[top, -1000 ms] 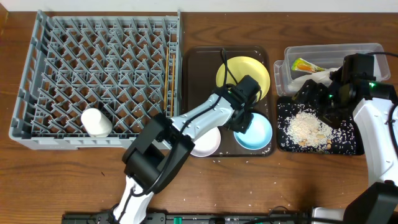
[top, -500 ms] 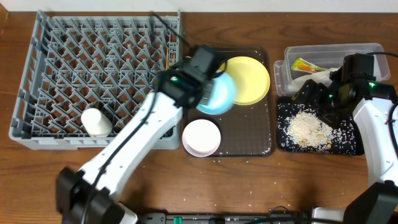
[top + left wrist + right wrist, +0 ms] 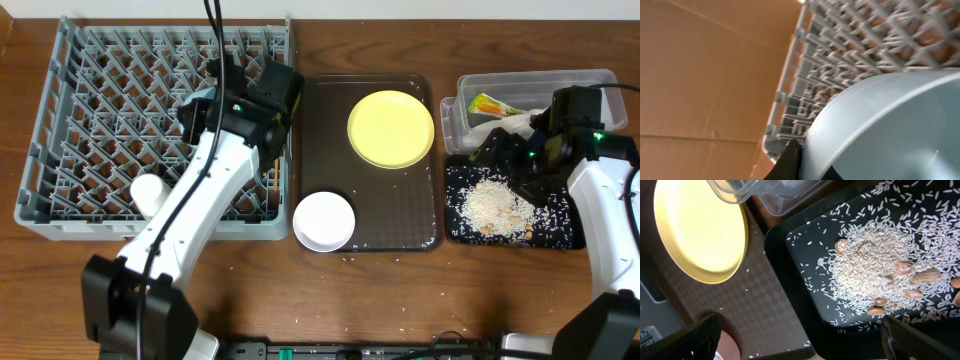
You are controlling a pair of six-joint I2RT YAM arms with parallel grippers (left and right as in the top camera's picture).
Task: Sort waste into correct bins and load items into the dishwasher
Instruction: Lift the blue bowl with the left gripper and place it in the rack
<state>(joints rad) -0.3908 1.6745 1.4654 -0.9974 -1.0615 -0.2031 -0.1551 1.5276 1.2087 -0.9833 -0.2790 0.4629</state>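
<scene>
Left wrist view: left hand (image 3: 215,110) pinches rim of light blue bowl (image 3: 890,130), held over grey rack (image 3: 840,45); overhead puts it at rack's right side. Right hand (image 3: 512,165) spread wide above rice (image 3: 870,270) on black tray (image 3: 565,235). Yellow plate (image 3: 390,128) & white bowl (image 3: 323,220) on brown tray (image 3: 400,215); cup (image 3: 148,190) in rack.

- No legible text, brand, number or sign appears in any view.
- Green-and-orange snack wrapper (image 3: 495,104) in the clear tub (image 3: 530,77): any print is too small to read.
- Light blue bowl (image 3: 890,125) and grey rack (image 3: 120,90): no readable markings.
</scene>
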